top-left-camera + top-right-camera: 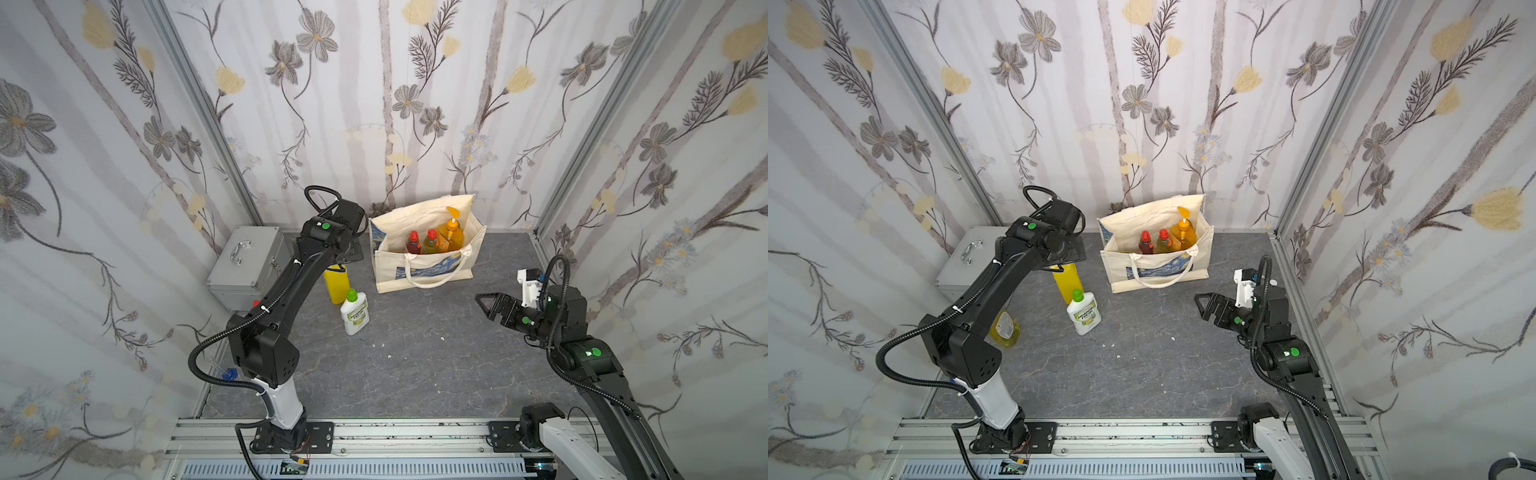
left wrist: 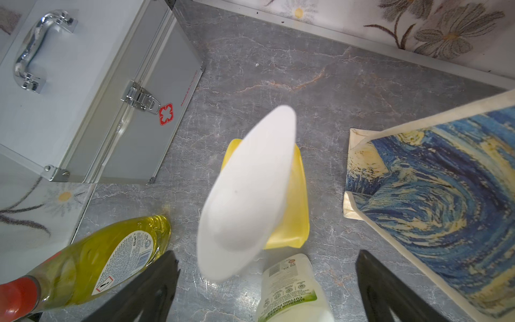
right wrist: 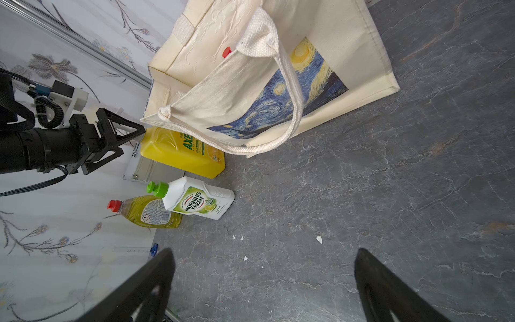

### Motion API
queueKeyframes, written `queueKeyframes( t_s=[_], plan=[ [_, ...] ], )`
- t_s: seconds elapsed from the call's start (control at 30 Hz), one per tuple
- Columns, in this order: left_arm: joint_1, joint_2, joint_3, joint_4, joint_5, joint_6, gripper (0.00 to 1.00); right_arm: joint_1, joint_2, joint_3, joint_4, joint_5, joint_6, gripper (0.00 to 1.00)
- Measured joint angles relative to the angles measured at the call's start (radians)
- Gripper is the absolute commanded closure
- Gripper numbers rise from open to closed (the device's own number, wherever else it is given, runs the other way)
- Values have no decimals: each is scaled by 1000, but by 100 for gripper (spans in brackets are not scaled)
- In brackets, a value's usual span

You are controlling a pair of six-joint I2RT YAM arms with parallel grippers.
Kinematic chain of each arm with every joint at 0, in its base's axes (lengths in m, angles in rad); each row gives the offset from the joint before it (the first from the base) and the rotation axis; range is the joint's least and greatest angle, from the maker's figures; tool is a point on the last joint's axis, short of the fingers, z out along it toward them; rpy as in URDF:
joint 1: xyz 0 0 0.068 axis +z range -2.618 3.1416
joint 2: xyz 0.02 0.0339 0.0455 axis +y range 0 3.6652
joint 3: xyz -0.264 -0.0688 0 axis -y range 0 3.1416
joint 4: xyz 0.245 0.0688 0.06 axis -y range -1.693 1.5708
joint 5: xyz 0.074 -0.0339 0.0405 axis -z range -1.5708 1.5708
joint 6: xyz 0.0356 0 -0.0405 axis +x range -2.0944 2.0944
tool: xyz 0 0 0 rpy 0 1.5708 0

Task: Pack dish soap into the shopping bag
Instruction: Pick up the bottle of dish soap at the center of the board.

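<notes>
The shopping bag [image 1: 428, 270] stands open at the back. Inside it stand a dark red bottle [image 1: 413, 243], a yellow-green red-capped bottle [image 1: 431, 241] and an orange pump bottle [image 1: 453, 235]. To its left stands the yellow bottle [image 1: 336, 284], whose white pump [image 2: 248, 195] looms close in the left wrist view. My left gripper [image 2: 267, 281] hangs open just above that pump, nothing between its fingers. In front stands a white green-capped bottle [image 1: 354, 311], and a yellow-green bottle [image 1: 1005, 328] beside it. My right gripper [image 1: 485, 305] is open and empty, right of the bag.
A silver metal case [image 1: 245, 266] sits at the back left, to the left of the yellow bottle. Small white scraps [image 1: 388, 356] lie on the grey marbled floor [image 1: 415, 374]. Flowered walls close in three sides. A rail [image 1: 395, 432] runs along the front.
</notes>
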Motion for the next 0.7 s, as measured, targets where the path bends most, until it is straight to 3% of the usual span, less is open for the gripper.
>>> queueKeyframes(
  t_s=[0.7],
  plan=[
    [45,-7,-136,170,61,-10,0,0,6,17,-1,15,-8,0]
  ],
)
